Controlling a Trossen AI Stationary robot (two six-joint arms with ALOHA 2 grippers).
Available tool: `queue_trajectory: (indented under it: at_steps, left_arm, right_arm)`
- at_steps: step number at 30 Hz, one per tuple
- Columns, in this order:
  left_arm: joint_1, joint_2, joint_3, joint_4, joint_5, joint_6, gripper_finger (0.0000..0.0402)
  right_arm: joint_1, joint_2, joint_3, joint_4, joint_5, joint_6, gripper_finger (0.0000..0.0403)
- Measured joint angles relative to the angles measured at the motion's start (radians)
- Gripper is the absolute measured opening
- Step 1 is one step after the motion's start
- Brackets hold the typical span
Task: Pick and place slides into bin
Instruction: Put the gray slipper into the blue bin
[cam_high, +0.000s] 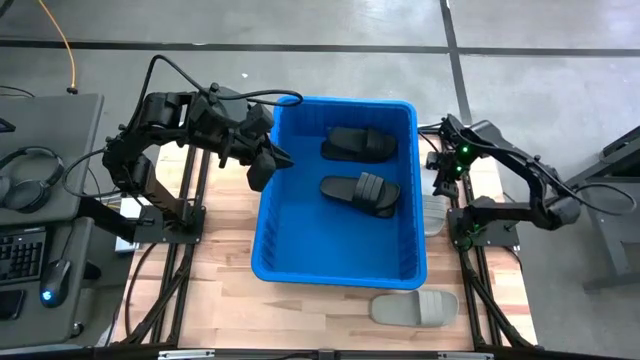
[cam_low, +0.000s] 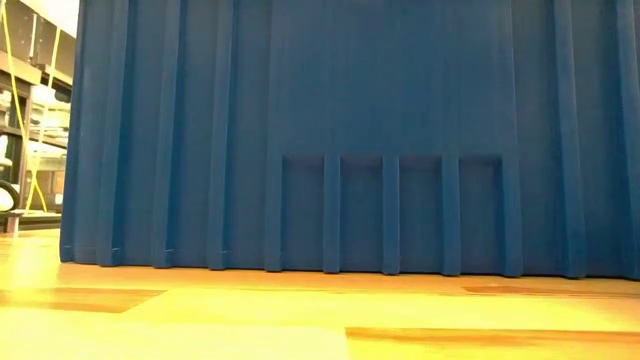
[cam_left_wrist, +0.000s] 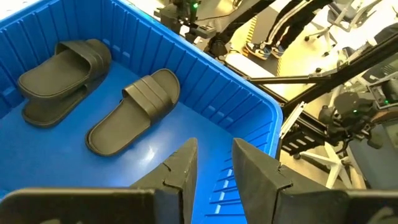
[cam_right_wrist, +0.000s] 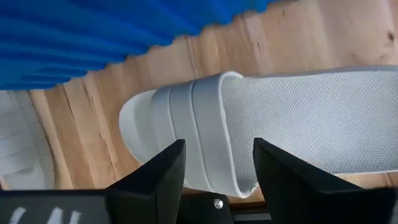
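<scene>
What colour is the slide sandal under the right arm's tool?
Light grey-white slide sandal, with a fine mesh-textured footbed; the right wrist view shows it best.

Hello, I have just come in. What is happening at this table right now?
A two-arm robot is putting slides into a blue bin. Three black slides already lie inside. The left gripper hovers open at the bin's left rim, holding nothing. The right gripper is open just above a grey slide on the table beside the bin's right wall. Another grey slide lies in front of the bin.
</scene>
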Motion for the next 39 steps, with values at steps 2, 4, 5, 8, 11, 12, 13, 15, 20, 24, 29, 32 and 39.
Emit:
queue_trajectory:
  at_steps: [2, 4, 5, 8, 11, 12, 13, 15, 20, 24, 29, 32, 39]
  left_arm:
    - [0.000, 0.000, 0.000, 0.000, 0.001, 0.000, 0.0092]
    - [0.000, 0.000, 0.000, 0.000, 0.002, 0.000, 0.0092]
    - [0.000, 0.000, 0.000, 0.000, 0.002, 0.000, 0.0092]
    - [0.000, 0.000, 0.000, -0.001, 0.002, 0.000, 0.0092]
    - [0.000, 0.000, 0.000, -0.008, 0.004, 0.000, 0.0092]
    - [0.000, 0.000, 0.000, -0.013, 0.008, 0.000, 0.0092]
    - [0.000, 0.000, 0.000, -0.019, 0.012, 0.000, 0.0092]
    - [0.000, 0.000, 0.000, -0.038, 0.018, 0.001, 0.0092]
    - [0.000, 0.000, 0.000, -0.062, 0.019, 0.000, 0.0092]
    - [0.000, 0.000, 0.000, -0.061, 0.019, 0.001, 0.0092]
    - [0.000, 0.000, 0.000, -0.060, 0.019, 0.007, 0.0092]
    - [0.000, 0.000, 0.000, -0.060, 0.019, 0.008, 0.0092]
    - [0.000, 0.000, 0.000, -0.060, 0.022, 0.011, 0.0092]
  right_arm:
    - [0.000, 0.026, 0.000, -0.003, -0.003, -0.005, 0.0175]
    - [0.000, 0.055, 0.000, -0.004, -0.010, -0.007, 0.0173]
    - [0.000, 0.067, 0.000, -0.005, -0.011, -0.014, 0.0172]
    - [0.000, 0.102, 0.000, -0.005, -0.011, -0.020, 0.0172]
    - [0.000, 0.131, 0.000, -0.011, -0.011, -0.022, 0.0172]
    - [0.000, 0.138, 0.000, -0.016, -0.011, -0.022, 0.0172]
    - [0.000, 0.145, 0.000, -0.018, -0.012, -0.022, 0.0172]
    - [-0.001, 0.161, 0.000, -0.019, -0.015, -0.022, 0.0172]
    - [-0.001, 0.192, 0.000, -0.023, -0.017, -0.008, 0.0172]
    - [-0.001, 0.217, 0.000, -0.029, -0.016, 0.005, 0.0172]
    - [-0.001, 0.261, 0.000, -0.040, -0.015, 0.029, 0.0172]
    - [-0.001, 0.281, -0.021, -0.037, -0.014, 0.030, 0.0170]
    - [-0.001, 0.288, -0.064, -0.033, -0.011, 0.036, 0.0169]
